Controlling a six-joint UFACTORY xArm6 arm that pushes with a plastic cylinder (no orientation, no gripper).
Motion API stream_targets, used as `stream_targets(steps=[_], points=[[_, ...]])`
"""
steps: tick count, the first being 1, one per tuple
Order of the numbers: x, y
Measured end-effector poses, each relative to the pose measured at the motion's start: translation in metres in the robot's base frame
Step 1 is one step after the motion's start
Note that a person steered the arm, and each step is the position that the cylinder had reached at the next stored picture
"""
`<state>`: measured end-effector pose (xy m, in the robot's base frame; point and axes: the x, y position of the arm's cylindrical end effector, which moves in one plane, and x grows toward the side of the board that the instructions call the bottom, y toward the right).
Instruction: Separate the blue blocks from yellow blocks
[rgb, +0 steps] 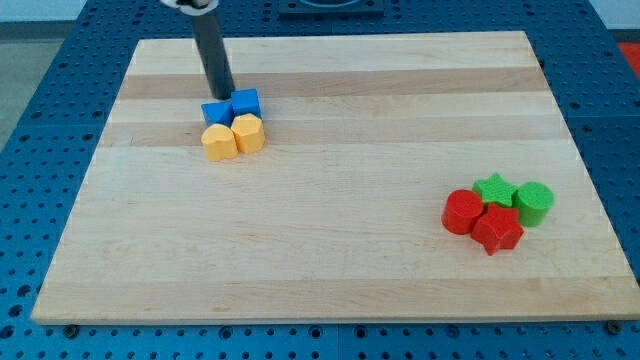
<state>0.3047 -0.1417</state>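
Two blue blocks sit side by side at the view's upper left: a blue block (215, 113) on the left and a blue cube (246, 102) on the right. Directly below them, touching, lie a yellow heart-like block (218, 143) and a yellow hexagonal block (249, 132). My tip (224, 95) is at the top edge of the blue pair, just above the gap between them, touching or nearly touching them. The dark rod rises from there to the view's top.
The wooden board (330, 250) lies on a blue perforated table. At the view's lower right a cluster holds a red cylinder (462, 212), a red star-like block (497, 230), a green star (494, 189) and a green cylinder (534, 203).
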Motion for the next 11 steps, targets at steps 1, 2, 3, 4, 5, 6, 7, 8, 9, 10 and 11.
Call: stream_targets(steps=[1,2,3,4,5,6,7,8,9,10,11], points=[[-0.005,0.018],[-0.005,0.019],[-0.006,-0.024],[0.015,-0.078],[0.065,-0.091],[0.096,-0.082],[0.093,-0.063],[0.068,-0.017],[0.041,0.019],[0.020,0.048],[0.018,0.057]])
